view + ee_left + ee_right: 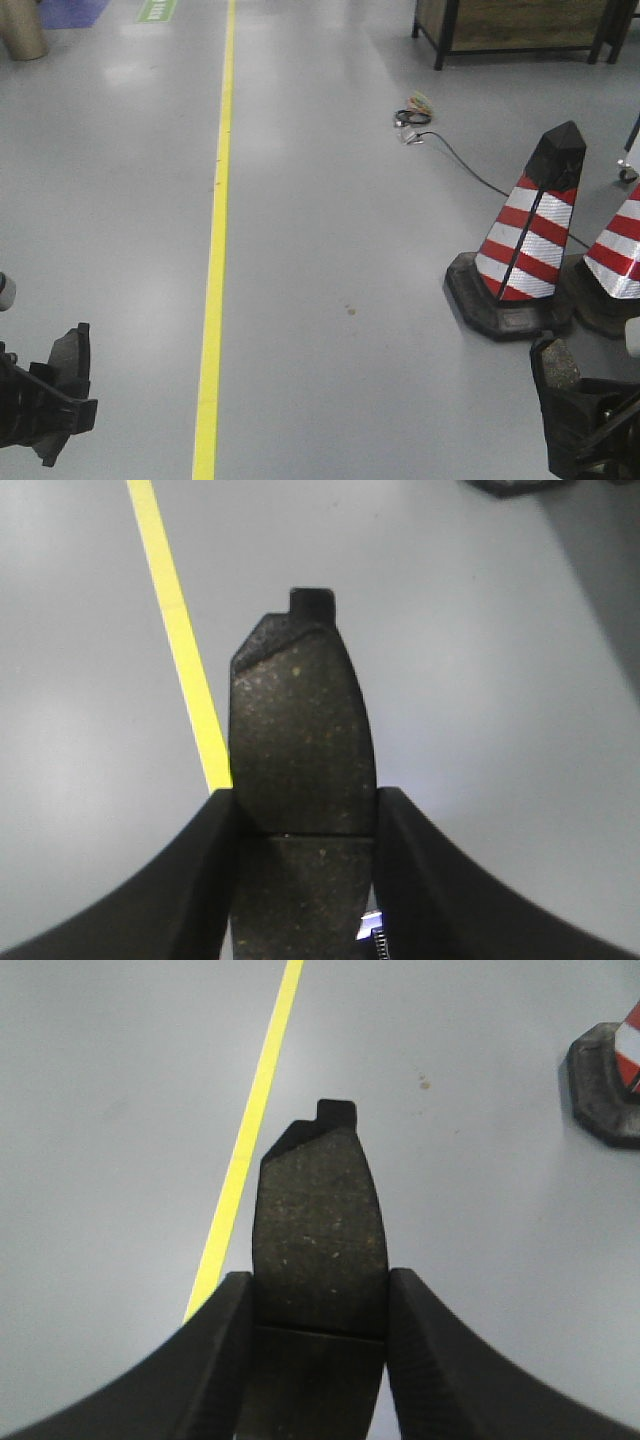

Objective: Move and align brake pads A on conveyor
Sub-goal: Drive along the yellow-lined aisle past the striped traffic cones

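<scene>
Wrist views show the left gripper (305, 880) and right gripper (318, 1360) each clamping a brake pad (300, 740) (318, 1220) by its long edges; probably stiff, fairly heavy.

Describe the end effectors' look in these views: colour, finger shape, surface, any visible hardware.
Both are matte black. The left end effector and right end effector each have two broad fingers that curve inward toward the tips; the right one's inner faces look finely ribbed. A small coiled metal spring shows near the left one's base. In the front view the housings look blocky and angular. No markings visible.
</scene>
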